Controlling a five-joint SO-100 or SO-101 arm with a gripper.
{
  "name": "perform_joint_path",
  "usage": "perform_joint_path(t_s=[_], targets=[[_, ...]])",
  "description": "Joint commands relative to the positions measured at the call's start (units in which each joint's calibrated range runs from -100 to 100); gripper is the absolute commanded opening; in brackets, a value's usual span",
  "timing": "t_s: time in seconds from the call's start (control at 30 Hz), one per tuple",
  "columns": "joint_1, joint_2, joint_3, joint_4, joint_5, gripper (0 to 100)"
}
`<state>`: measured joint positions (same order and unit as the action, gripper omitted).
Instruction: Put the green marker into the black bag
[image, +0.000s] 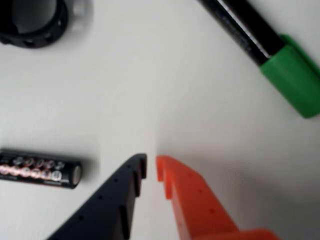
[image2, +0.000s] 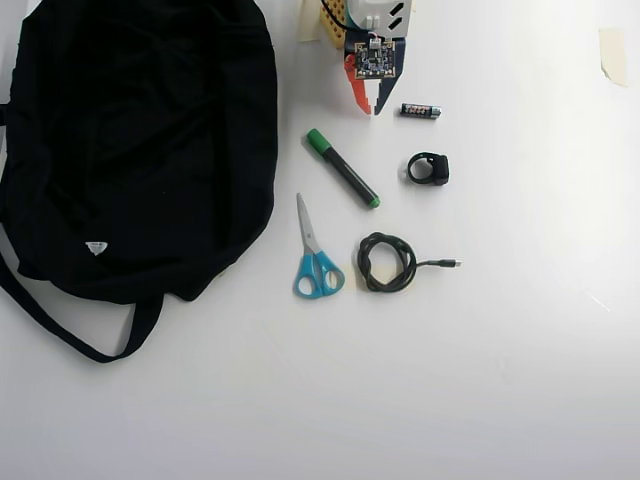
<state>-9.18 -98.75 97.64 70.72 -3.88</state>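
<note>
The green marker (image2: 342, 168), a black barrel with a green cap, lies slanted on the white table just right of the black bag (image2: 130, 140). In the wrist view the marker (image: 260, 45) crosses the top right corner, cap end lowest. My gripper (image2: 370, 108) hovers over the table above the marker's cap end in the overhead view, apart from it. In the wrist view the gripper (image: 151, 167) has its black and orange fingers nearly together with only a thin gap, holding nothing. The bag lies flat at the left, with a white tag and straps trailing down.
A small black battery (image2: 421, 111) lies just right of the gripper and shows in the wrist view (image: 40, 169). A black ring-shaped part (image2: 430, 168), blue-handled scissors (image2: 315, 255) and a coiled black cable (image2: 388, 262) lie near the marker. The ring part also shows in the wrist view (image: 35, 25).
</note>
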Motion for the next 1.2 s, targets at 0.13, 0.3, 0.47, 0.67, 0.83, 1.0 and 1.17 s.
perform_joint_path(t_s=[0.13,0.3,0.47,0.67,0.83,1.0,1.17], targets=[[-0.24,-0.08,-2.76,-7.07,-0.31,4],[-0.31,7.3,-10.67,-20.59,-0.31,10],[-0.39,22.07,-18.31,-36.95,-0.31,17],[0.28,38.84,-31.24,-47.72,-0.31,18],[0.88,49.46,-44.45,-50.39,0.21,18],[1.11,59.5,-58.2,-49.79,0.32,18],[2.3,66.14,-67.27,-50.73,0.32,18]])
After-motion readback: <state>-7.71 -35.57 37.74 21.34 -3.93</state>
